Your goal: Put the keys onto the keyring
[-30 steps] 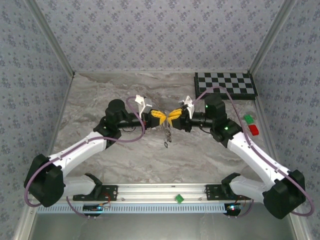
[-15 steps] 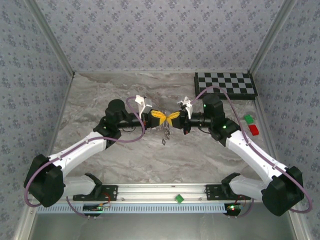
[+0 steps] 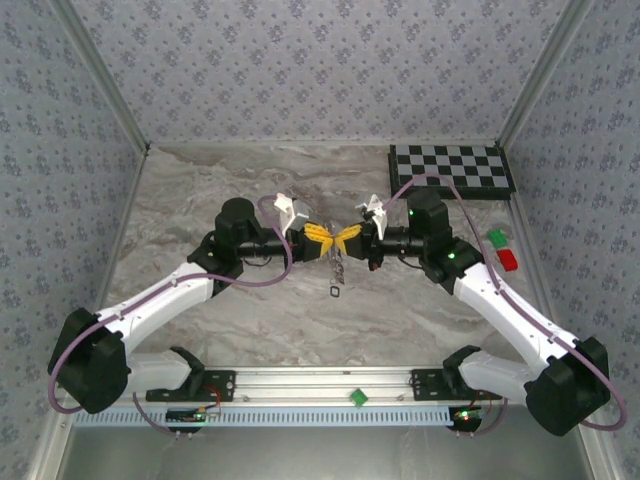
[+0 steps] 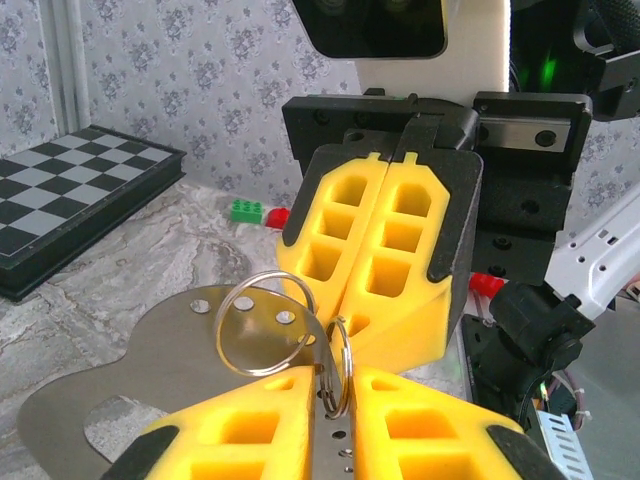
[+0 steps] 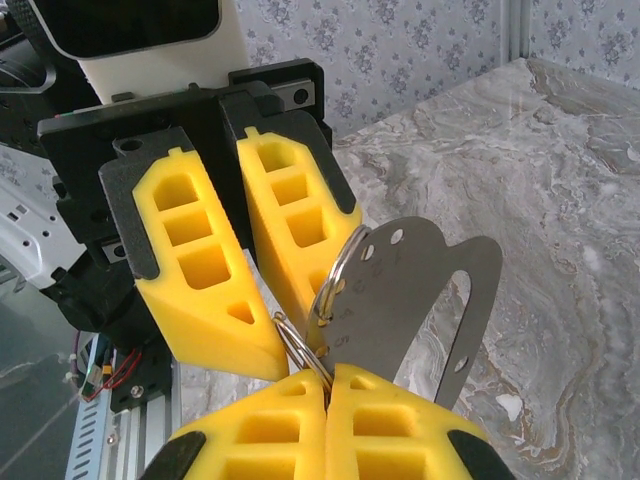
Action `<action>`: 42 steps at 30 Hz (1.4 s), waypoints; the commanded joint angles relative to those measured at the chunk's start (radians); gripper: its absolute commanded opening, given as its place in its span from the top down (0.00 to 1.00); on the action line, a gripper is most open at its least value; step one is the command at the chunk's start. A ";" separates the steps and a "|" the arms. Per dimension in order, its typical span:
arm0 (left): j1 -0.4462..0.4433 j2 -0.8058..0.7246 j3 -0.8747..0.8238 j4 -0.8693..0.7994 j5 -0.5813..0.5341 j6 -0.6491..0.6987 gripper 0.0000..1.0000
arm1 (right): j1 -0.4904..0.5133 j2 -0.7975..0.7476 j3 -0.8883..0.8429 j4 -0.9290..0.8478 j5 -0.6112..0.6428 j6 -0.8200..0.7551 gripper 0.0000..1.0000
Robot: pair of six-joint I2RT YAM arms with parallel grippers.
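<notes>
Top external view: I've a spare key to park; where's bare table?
Bare: the marble table's back-left patch beside the left arm, and the near strip before the metal rail. Crowded: the middle, where yellow left pincer sits part open and right pincer grips the steel keyring; right side: chequered board, green brick, red brick.

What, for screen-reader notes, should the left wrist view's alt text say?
Two yellow grippers meet tip to tip on a silver keyring: the left gripper, part open, at the bottom, the right gripper, shut, above. A second ring threads a flat metal plate at left; a checkerboard lies behind.
</notes>
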 commanded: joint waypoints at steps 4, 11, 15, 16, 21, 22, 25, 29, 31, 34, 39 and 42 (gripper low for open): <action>-0.002 -0.034 0.032 0.019 -0.023 0.015 0.84 | 0.014 0.009 0.039 -0.039 -0.020 -0.032 1.00; -0.002 -0.015 0.047 -0.018 -0.006 0.035 0.84 | 0.027 0.004 0.050 -0.046 -0.009 -0.038 1.00; -0.003 0.003 0.064 -0.059 0.009 0.058 0.87 | 0.027 -0.003 0.053 -0.055 -0.005 -0.043 1.00; -0.002 0.006 0.067 -0.066 0.010 0.061 0.92 | 0.027 -0.004 0.053 -0.056 -0.005 -0.044 1.00; -0.001 0.005 0.064 -0.036 0.009 0.042 1.00 | 0.029 -0.010 0.051 -0.061 0.002 -0.047 1.00; -0.002 0.002 0.055 -0.007 0.007 0.024 1.00 | 0.029 -0.014 0.048 -0.059 0.012 -0.047 1.00; -0.002 -0.007 0.030 0.064 -0.007 -0.024 1.00 | 0.029 -0.038 0.028 -0.050 0.057 -0.050 0.82; -0.001 -0.020 0.008 0.141 -0.016 -0.078 1.00 | 0.029 -0.102 -0.029 -0.002 0.143 -0.052 0.76; 0.000 -0.024 0.002 0.169 -0.012 -0.098 1.00 | 0.031 -0.140 -0.065 0.032 0.187 -0.058 0.77; -0.001 -0.031 0.002 0.181 -0.004 -0.109 1.00 | 0.046 -0.176 -0.094 0.060 0.242 -0.084 0.81; -0.003 -0.038 -0.002 0.207 0.003 -0.129 1.00 | 0.073 -0.177 -0.098 0.075 0.284 -0.114 0.81; -0.004 -0.041 -0.003 0.210 0.006 -0.133 1.00 | 0.081 -0.171 -0.095 0.076 0.289 -0.119 0.81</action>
